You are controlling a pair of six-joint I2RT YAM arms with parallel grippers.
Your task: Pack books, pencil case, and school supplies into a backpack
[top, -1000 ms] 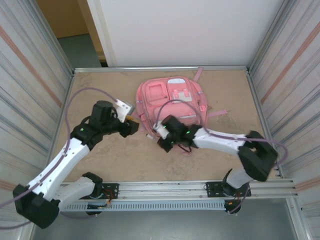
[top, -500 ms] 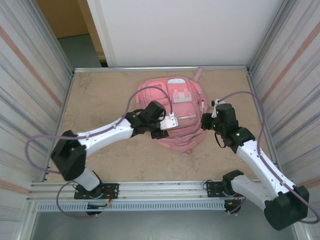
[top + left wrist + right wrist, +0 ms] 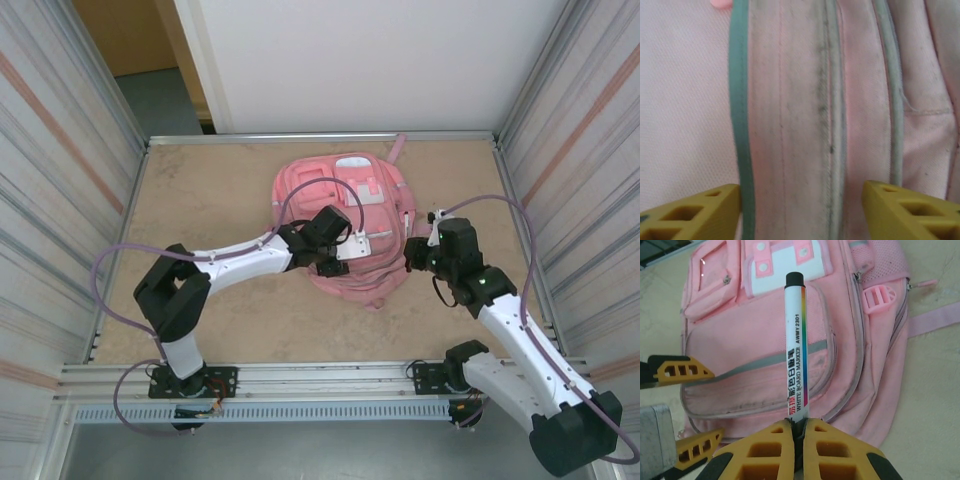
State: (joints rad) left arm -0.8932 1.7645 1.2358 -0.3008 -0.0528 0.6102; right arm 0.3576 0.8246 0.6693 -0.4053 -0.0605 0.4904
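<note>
**Backpack (image 3: 345,215): marker lined up on it, zip looks shut**

Backpack lies flat, front up, just left of the right gripper (image 3: 799,427). That gripper is clamped on the marker (image 3: 796,345), long axis pointing out over the front pocket. Left gripper (image 3: 800,200) is nearer, right over the pack, fingers apart astride the zip (image 3: 832,125), gripping nothing.

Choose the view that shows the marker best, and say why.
Right wrist: the marker runs full length, print readable, clamped in the right gripper. From the top it is too small to make out; the left wrist camera faces backpack zips.
</note>
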